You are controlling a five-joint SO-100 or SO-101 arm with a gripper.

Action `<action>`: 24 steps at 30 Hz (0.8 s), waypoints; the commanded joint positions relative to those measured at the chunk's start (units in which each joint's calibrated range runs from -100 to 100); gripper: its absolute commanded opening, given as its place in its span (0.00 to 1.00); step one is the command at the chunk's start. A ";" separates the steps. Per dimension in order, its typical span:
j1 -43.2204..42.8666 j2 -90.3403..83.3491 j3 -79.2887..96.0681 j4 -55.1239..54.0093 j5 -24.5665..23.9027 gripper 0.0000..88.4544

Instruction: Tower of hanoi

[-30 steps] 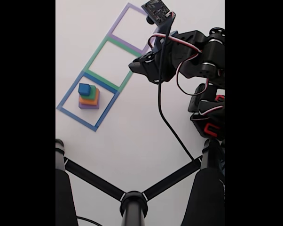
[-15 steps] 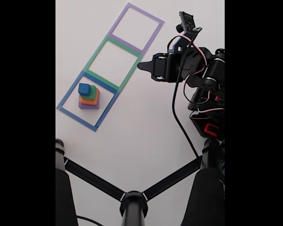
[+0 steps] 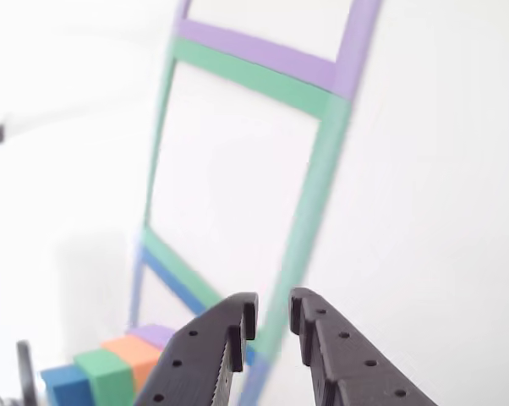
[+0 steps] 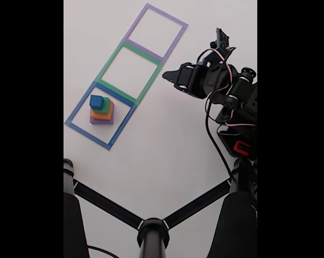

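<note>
- We see the tower (image 4: 101, 110) stacked whole: purple slab (image 4: 101, 120) at the bottom, then orange (image 4: 103, 114), green (image 4: 104, 106), and the blue cube (image 4: 96, 101) on top.
- In the fixed view it stands inside the blue tape square (image 4: 75, 113), toward that square's upper half.
- In the other view the same stack lies at the lower left edge, its blocks fanning out as blue (image 3: 64, 385), green (image 3: 102, 372), orange (image 3: 136, 353) and purple (image 3: 157, 335).
- Past the blue square, the green square (image 4: 109, 62) and the purple square (image 4: 138, 20) follow in a diagonal row on the white table (image 4: 151, 156).
- The gripper (image 4: 169, 76) hangs well to the right of the tower in the fixed view, beside the green square's right edge, pointing left.
- In the other view we find its two black fingers (image 3: 229, 334) a narrow gap apart with nothing between them; the claw (image 3: 271, 315) holds nothing.
- A black tripod (image 4: 153, 228) spreads across the bottom of the fixed view.
</note>
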 commanded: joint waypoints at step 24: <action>-0.61 -3.47 5.04 3.59 -31.29 0.00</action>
